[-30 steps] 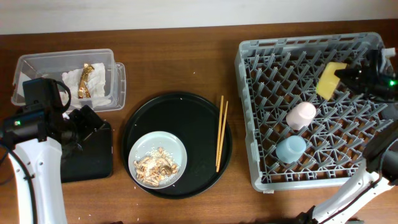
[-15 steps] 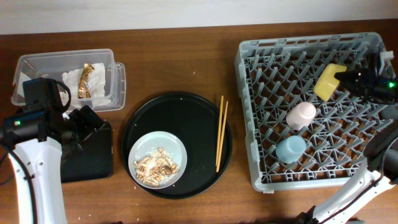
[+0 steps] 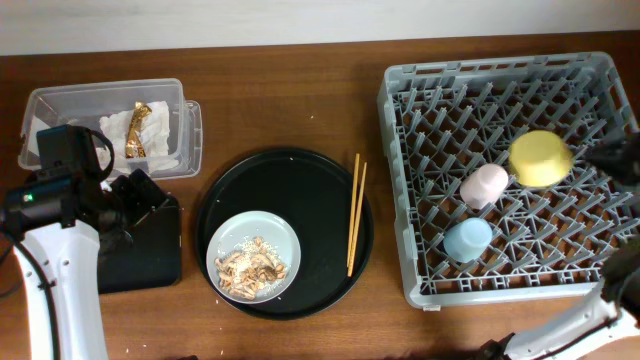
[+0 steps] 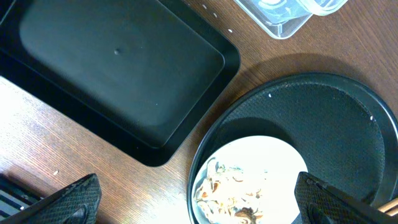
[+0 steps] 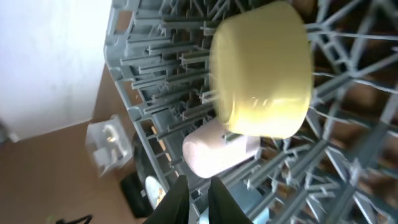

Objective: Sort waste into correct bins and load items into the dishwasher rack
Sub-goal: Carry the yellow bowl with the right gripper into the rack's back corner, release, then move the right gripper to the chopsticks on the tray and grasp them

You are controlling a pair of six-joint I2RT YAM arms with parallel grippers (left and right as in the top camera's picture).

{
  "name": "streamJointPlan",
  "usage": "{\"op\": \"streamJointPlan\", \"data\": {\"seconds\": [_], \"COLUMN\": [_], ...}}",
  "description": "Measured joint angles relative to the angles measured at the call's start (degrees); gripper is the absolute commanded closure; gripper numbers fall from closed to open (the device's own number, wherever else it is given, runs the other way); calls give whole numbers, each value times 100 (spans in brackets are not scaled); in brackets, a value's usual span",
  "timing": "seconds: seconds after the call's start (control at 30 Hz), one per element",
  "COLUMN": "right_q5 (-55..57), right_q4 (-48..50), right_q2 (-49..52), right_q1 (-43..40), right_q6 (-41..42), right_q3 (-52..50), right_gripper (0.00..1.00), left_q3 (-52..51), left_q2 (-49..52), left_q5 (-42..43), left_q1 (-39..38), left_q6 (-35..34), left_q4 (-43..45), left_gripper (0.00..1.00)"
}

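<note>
The yellow bowl (image 3: 541, 158) lies upside down in the grey dishwasher rack (image 3: 400, 180), beside the pink cup (image 3: 484, 185) and the blue cup (image 3: 467, 238). My right gripper (image 3: 614, 158) is at the rack's right edge, apart from the bowl (image 5: 261, 68); in its wrist view its fingers (image 5: 198, 202) are together and empty, near the pink cup (image 5: 217, 149). My left gripper (image 4: 200, 202) is wide open and empty over the table beside the flat black tray (image 4: 118, 68). The grey plate (image 3: 254, 255) holds food scraps. Chopsticks (image 3: 355, 213) lie on the round tray. Tissue (image 3: 112, 128) and wrapper (image 3: 138, 128) lie in the clear box (image 3: 60, 100).
The big round black tray (image 3: 310, 190) sits in the middle of the table. The flat black tray (image 3: 150, 255) lies left of it under my left arm. Crumbs dot the table near the round tray.
The yellow bowl has left my right gripper and now lies upside down in the rack. The right gripper has drawn back to the right. The left arm has not moved.
</note>
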Motion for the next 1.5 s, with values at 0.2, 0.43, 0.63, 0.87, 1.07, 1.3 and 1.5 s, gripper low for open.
{"op": "streamJointPlan", "data": {"seconds": [0.2, 0.43, 0.63, 0.87, 1.07, 1.3, 1.5], "right_q5": [859, 2979, 4223, 4564, 4454, 5438, 5582], "right_q4": [789, 1298, 1279, 1287, 1300, 1113, 758], "right_q2": [-953, -640, -116, 214, 577, 627, 592], "right_q1": [855, 2542, 2787, 2557, 2597, 2234, 1880], "right_q6": [671, 1550, 1996, 2098, 2017, 2785, 2920], "right_q3": [133, 111, 87, 83, 79, 87, 157], "right_gripper": [84, 95, 96, 96, 96, 96, 96], "left_q3": [0, 0, 0, 0, 0, 0, 0], "left_q2": [0, 0, 0, 0, 0, 0, 0], "left_q5": [2, 0, 0, 0, 0, 0, 0], "left_q1": [0, 0, 0, -2, 0, 0, 0], "left_q6": [0, 0, 0, 0, 0, 0, 0], "left_q4": [-4, 2, 0, 0, 0, 0, 0], "left_gripper": [1, 1, 1, 1, 1, 1, 1]}}
